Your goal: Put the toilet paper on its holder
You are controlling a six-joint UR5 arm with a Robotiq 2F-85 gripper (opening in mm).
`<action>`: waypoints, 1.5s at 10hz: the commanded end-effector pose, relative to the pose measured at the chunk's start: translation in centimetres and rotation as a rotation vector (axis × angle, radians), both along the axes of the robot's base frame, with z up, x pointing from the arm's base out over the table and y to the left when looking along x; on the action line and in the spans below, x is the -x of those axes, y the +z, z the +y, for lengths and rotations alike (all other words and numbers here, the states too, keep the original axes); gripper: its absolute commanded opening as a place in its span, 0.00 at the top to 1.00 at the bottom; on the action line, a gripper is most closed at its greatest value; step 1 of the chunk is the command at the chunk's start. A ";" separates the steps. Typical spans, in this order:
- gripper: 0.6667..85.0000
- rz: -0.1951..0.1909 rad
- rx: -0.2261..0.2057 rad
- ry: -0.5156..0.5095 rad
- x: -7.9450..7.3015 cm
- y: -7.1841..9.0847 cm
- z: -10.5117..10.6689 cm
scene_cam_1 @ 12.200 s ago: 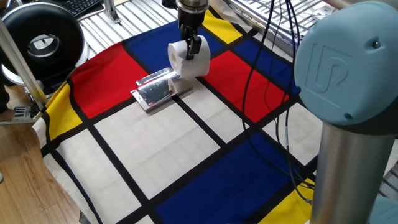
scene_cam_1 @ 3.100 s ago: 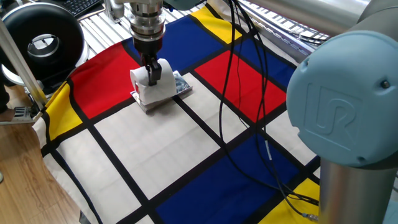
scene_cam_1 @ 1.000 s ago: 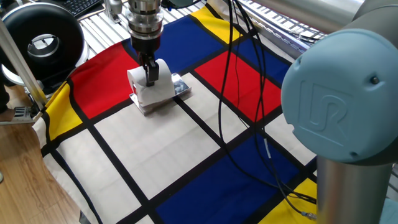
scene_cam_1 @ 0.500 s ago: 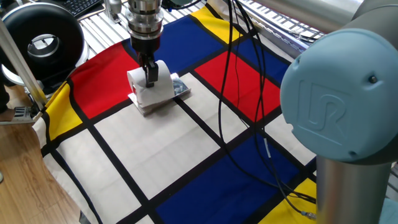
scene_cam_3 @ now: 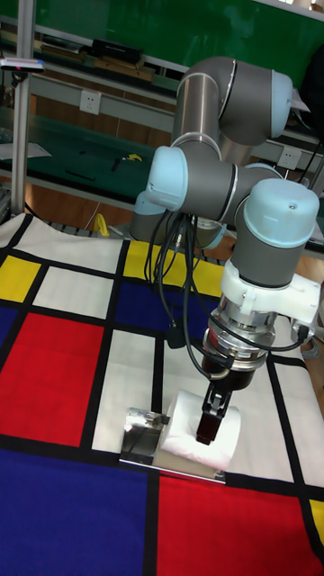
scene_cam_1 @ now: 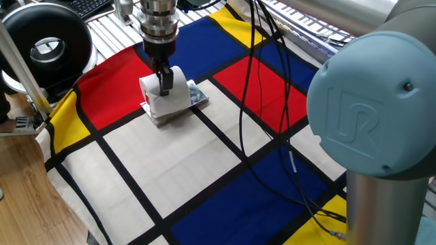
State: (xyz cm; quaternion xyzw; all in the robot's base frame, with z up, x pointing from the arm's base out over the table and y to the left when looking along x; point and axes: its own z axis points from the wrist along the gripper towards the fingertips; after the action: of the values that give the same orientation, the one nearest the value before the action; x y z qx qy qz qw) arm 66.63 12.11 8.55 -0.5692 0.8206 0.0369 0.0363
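We see the hand (scene_cam_1: 164,83) pointing straight down in the upper left of the fixed view, clenched on the toilet paper (scene_cam_1: 165,96), one finger dark against the roll's front. The toilet paper (scene_cam_3: 201,432) lies on its side on the holder (scene_cam_1: 195,94), whose shiny plate (scene_cam_3: 139,428) sticks out beyond the roll, on the table (scene_cam_1: 177,170) with its colored-block cloth.
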 end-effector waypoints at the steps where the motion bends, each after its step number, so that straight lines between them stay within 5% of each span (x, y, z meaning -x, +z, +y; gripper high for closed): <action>1: 0.11 0.000 -0.017 -0.001 -0.2 0.1 0.5; 11: 0.08 0.014 -0.008 0.010 -0.5 1.1 -0.7; 15: 0.09 0.016 0.012 0.019 -0.8 1.9 -2.8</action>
State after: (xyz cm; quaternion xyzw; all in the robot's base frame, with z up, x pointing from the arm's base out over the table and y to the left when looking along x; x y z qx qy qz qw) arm 67.18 10.44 9.78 -0.5755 0.8166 0.0363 0.0266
